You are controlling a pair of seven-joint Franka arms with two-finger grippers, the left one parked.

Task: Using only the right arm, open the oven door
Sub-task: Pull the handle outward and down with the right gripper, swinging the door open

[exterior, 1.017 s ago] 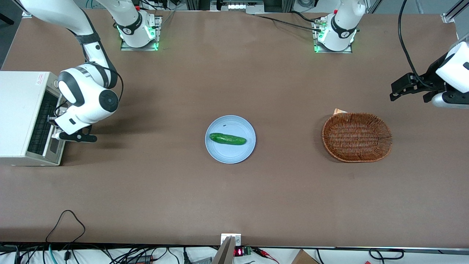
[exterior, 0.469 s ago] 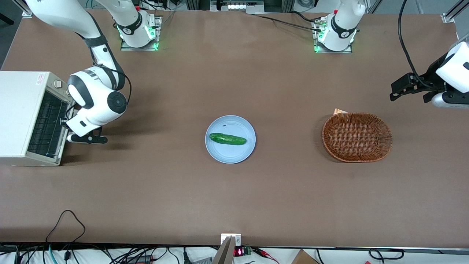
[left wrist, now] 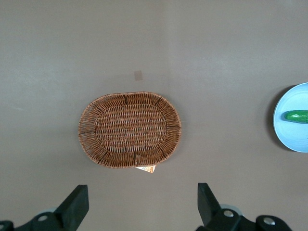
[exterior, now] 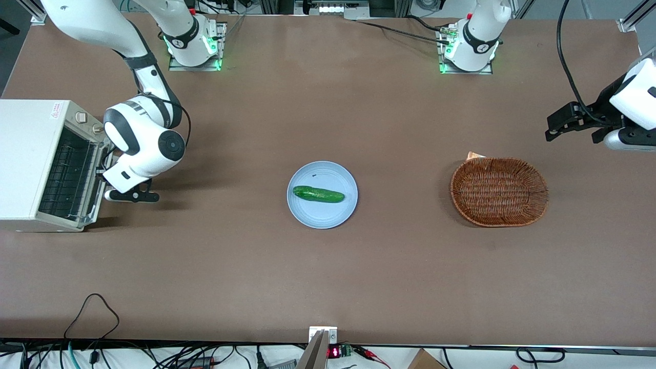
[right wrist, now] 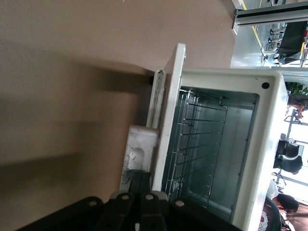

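Counter (exterior: 359, 282): gripper (right wrist: 141, 185) shut and pressing on oven door's top edge, door half-lowered; stiff, hinged, handle likely slippery.

A robotics lab; arm bases (exterior: 190, 43) bolted to a brown table (exterior: 328, 277); loose cables (exterior: 87, 312) along its edge.

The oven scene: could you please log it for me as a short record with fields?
oven: cream box at the working arm's end of the table
door: swung partly open, wire rack showing inside
handle: silver bar on the door's outer face
tool: at the door's top edge, fingers together on it
plate: blue, mid-table, holding a cucumber
basket: wicker, toward the parked arm's end
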